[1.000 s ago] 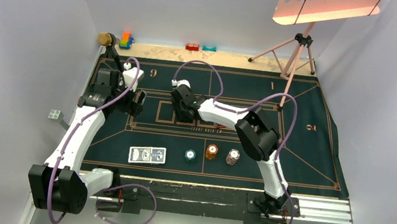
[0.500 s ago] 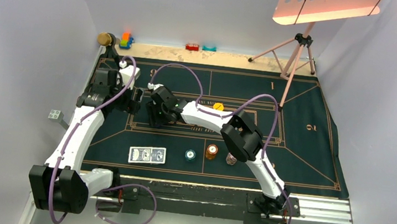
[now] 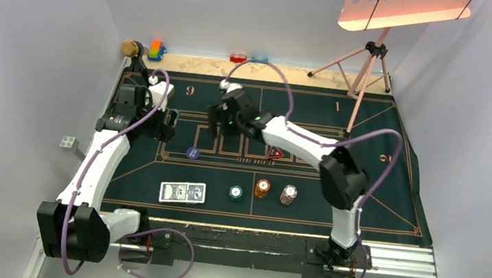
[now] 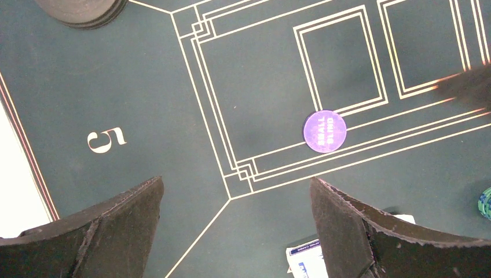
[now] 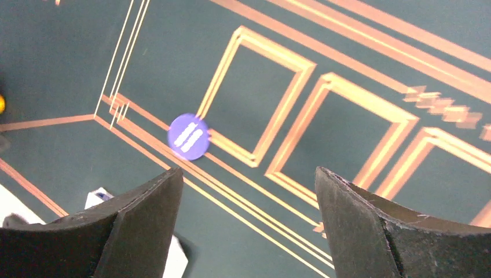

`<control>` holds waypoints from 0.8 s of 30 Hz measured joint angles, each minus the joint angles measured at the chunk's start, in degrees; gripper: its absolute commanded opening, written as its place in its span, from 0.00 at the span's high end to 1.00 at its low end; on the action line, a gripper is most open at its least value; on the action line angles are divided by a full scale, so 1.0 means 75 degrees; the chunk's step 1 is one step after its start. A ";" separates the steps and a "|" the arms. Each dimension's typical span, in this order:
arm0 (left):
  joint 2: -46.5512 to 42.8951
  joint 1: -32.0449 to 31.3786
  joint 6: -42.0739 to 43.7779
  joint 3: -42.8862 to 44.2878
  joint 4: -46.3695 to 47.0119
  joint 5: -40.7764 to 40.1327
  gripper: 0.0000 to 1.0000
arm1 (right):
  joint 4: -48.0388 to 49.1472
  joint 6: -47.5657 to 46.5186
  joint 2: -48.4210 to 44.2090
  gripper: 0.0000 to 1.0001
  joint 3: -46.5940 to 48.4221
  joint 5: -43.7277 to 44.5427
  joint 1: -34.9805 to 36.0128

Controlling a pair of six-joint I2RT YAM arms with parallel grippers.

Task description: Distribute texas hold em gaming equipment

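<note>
Your right gripper [image 5: 246, 174] has drawn back toward the far side, and a purple disc [image 3: 192, 153] marked small blind now lies flat on the mat [image 3: 389, 195], across the gold lines by a box corner. That placement looks finished. The jaws are spread and empty, with the disc well apart on their left. Your left gripper [image 4: 235, 180] is also spread, with the disc just ahead of it.

Green mat [image 3: 390, 189] — cards [image 3: 182, 192], chips [image 3: 262, 188]
</note>
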 measured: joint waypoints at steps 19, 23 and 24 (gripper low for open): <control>0.0038 0.0003 0.0006 -0.0047 -0.0006 0.0291 0.00 | -0.0924 0.0020 -0.0938 0.17 -0.2095 0.2133 -0.2081; 0.0038 0.0003 0.0009 -0.0064 -0.0006 0.0309 0.00 | -0.0839 -0.0003 -0.0784 0.22 -0.2095 0.2139 -0.2087; 0.0038 0.0003 0.0009 -0.0067 -0.0006 0.0312 0.00 | -0.0822 -0.0009 -0.0743 0.24 -0.2095 0.2142 -0.2090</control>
